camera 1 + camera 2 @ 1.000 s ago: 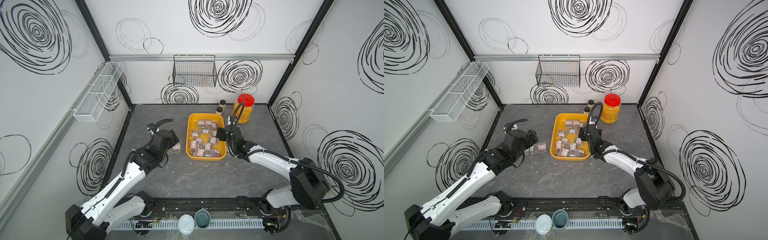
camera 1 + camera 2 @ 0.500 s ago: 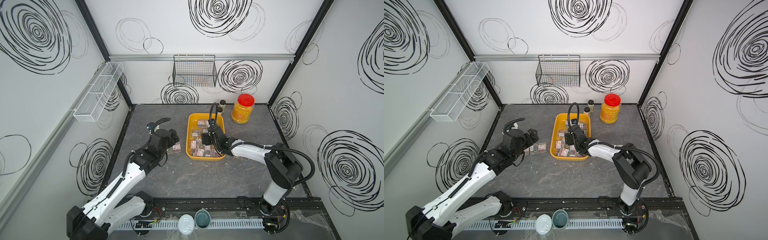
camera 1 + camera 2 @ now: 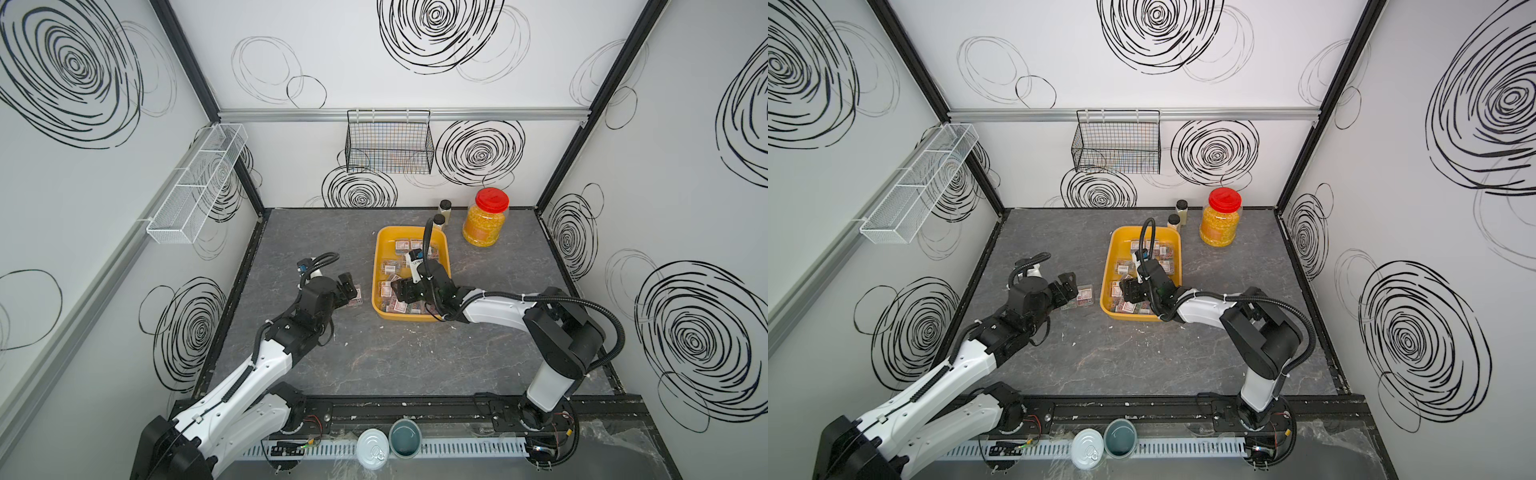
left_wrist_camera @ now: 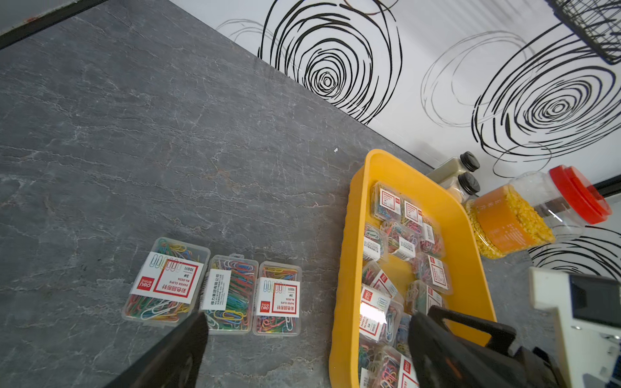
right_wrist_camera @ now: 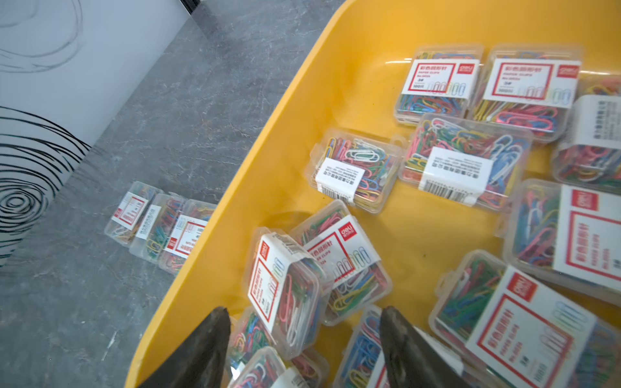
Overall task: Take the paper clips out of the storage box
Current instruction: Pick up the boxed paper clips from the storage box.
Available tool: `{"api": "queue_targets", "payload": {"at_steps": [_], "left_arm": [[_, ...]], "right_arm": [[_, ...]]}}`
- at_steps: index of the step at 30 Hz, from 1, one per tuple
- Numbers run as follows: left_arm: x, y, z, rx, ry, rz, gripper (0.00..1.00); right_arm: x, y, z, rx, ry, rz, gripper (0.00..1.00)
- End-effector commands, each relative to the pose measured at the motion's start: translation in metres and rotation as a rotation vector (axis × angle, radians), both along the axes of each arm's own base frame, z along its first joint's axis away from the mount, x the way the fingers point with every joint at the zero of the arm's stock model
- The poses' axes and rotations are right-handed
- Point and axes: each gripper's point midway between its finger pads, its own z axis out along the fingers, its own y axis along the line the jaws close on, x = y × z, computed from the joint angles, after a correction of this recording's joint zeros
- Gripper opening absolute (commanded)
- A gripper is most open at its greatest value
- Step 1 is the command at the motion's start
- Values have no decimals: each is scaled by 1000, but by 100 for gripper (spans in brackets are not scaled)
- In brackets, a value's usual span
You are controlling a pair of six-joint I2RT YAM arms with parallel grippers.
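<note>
The yellow storage box [image 3: 377, 266] [image 3: 1108, 270] sits mid-table with several clear cases of paper clips [image 3: 405, 245] [image 5: 356, 171] lying loose in it. Three more cases [image 4: 228, 292] [image 3: 354, 296] lie side by side on the table just left of the box. My left gripper [image 3: 347, 286] [image 4: 309, 319] hovers open over those three, holding nothing. My right gripper [image 3: 399, 291] [image 5: 302, 312] is down in the box's near left part. Its jaws stand apart on either side of a case tipped on its edge [image 5: 285, 289], without touching it.
A red-lidded jar of yellow grains [image 3: 485, 222] and two black-capped bottles [image 3: 440, 216] stand just behind the box. A black wire basket [image 3: 388, 141] hangs on the back wall and a white mesh shelf [image 3: 195, 187] on the left wall. A tin and a cup [image 3: 388, 440] sit at the front rail.
My right gripper has swung from the box's right rim across to its near left part, jaws narrowing. My left gripper has opened slightly wider and barely shifted.
</note>
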Motion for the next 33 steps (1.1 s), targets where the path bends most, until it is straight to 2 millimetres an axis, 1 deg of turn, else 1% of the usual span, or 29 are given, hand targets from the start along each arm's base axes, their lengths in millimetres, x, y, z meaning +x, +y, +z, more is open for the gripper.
{"api": "queue_targets", "payload": {"at_steps": [1,4,5,11,14,17,20,23,26,33], "left_arm": [[9,2,16,-4,-100,2,97],[10,5,14,1,-115,9,98],[11,6,16,-1,-129,7,99],[14,2,22,14,-208,-28,99],[13,5,24,19,-226,-18,99],[12,12,25,37,-226,1,99],[11,21,23,77,-211,20,99],[9,35,19,109,-184,43,99],[4,52,15,143,-160,82,99],[-17,89,6,227,-115,186,99]], "right_arm": [[-1,11,7,70,-1,31,67],[0,17,6,80,6,48,64],[1,18,3,75,12,47,63],[4,24,-7,75,24,59,58],[7,26,-13,66,34,59,55],[6,28,-16,69,37,67,49],[5,29,-14,77,32,75,44],[5,30,-13,83,29,81,43],[5,32,-15,81,36,85,44],[6,37,-16,106,51,100,46]]}}
